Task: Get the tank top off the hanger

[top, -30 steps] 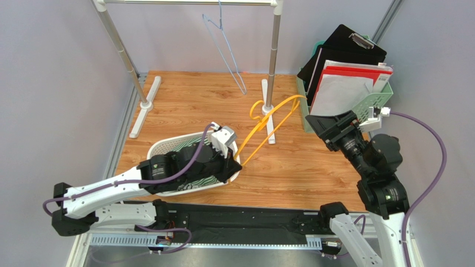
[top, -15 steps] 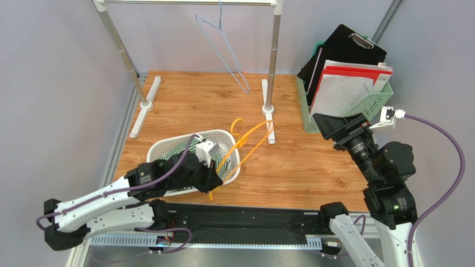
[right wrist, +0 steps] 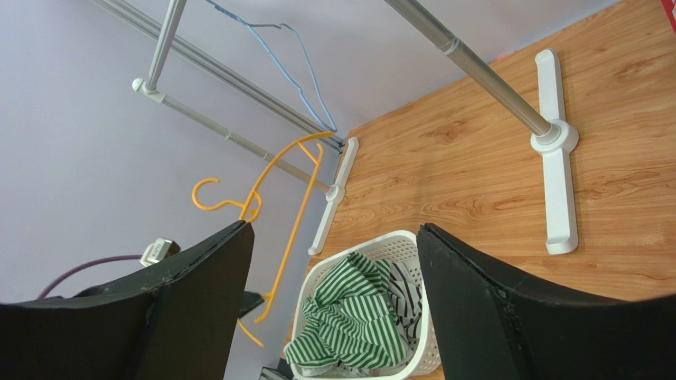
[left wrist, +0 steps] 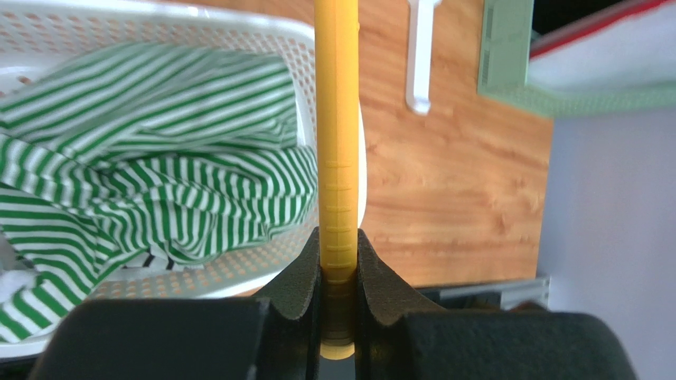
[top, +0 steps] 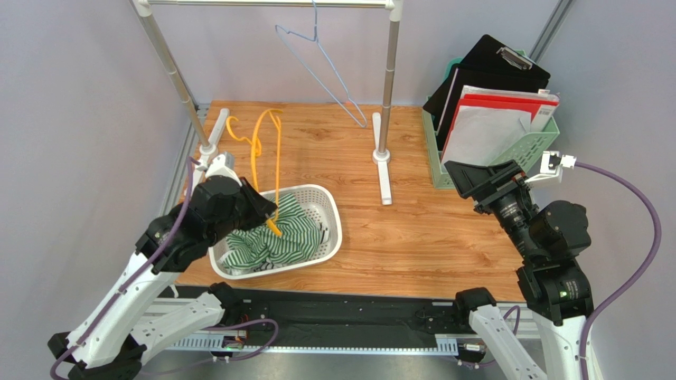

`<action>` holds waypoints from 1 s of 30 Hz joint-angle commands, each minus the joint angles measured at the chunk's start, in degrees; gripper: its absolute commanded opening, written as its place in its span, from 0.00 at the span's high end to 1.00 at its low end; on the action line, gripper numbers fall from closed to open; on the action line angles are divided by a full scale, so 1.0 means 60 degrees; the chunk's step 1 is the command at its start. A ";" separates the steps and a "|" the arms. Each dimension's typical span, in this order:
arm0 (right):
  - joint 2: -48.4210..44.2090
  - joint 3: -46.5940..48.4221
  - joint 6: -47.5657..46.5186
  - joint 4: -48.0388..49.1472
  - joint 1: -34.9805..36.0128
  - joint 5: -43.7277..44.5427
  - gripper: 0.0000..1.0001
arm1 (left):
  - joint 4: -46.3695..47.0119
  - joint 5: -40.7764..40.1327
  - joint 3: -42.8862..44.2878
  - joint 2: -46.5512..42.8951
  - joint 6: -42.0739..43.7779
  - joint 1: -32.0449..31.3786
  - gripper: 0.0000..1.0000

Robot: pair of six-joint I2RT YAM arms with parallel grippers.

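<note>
The green-and-white striped tank top [top: 274,237] lies crumpled in the white basket [top: 332,228]; it also shows in the left wrist view [left wrist: 159,166] and the right wrist view [right wrist: 353,317]. My left gripper [top: 270,214] is shut on the bare yellow hanger [top: 266,142], held up above the basket's left side; its fingers [left wrist: 300,273] clamp the yellow bar [left wrist: 337,158]. The hanger carries no cloth. My right gripper [top: 476,186] is open and empty, raised at the right by the file rack; its fingers [right wrist: 492,309] frame the basket from afar.
A clothes rail [top: 270,4] on two poles [top: 386,79] stands at the back with a blue wire hanger [top: 317,59] on it. A green file rack [top: 496,119] with folders stands at the right. The basket sits on the wooden tabletop [top: 428,229].
My left arm swung up and to the left, carrying the yellow hanger from the basket's right side to above its left. The tank top stayed in the basket. The right arm held still.
</note>
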 commanded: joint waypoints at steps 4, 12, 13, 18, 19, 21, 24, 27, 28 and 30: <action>-0.0127 0.0317 -0.0196 0.0084 -0.0028 0.0034 0.19 | -0.1445 -0.1174 0.3449 0.1717 0.1022 0.1799 1.00; -0.0216 0.0669 -0.0401 -0.0224 -0.0028 0.0122 0.19 | -0.0832 -0.1892 0.5897 0.3054 0.5094 0.2535 1.00; -0.0216 0.0684 -0.0402 -0.0239 -0.0028 0.0122 0.19 | -0.0439 -0.2241 0.5898 0.3069 0.5315 0.2535 1.00; -0.0260 0.0757 -0.0446 -0.0356 -0.0028 0.0092 0.19 | 0.0589 -0.2829 0.6103 0.3287 0.6764 0.2593 1.00; -0.0231 0.0786 -0.0475 -0.0370 -0.0028 0.0107 0.19 | 0.0620 -0.2888 0.6234 0.3361 0.6869 0.2623 1.00; -0.0245 0.0859 -0.0489 -0.0414 -0.0043 0.0121 0.19 | 0.0838 -0.2817 0.6513 0.3624 0.7306 0.2696 1.00; -0.0216 0.0947 -0.0504 -0.0458 -0.0028 0.0136 0.19 | 0.0972 -0.2246 0.6922 0.4018 0.7732 0.2945 1.00; -0.0289 0.1050 -0.0562 -0.0546 -0.0028 0.0195 0.19 | 0.0753 -0.1675 0.7523 0.4502 0.7866 0.3266 1.00; -0.0289 0.1064 -0.0592 -0.0590 -0.0028 0.0253 0.19 | 0.0665 -0.1456 0.7872 0.4635 0.7837 0.3427 1.00; -0.0333 0.1167 -0.0650 -0.0634 -0.0028 0.0312 0.18 | 0.0459 -0.0840 0.8196 0.5000 0.7836 0.3852 1.00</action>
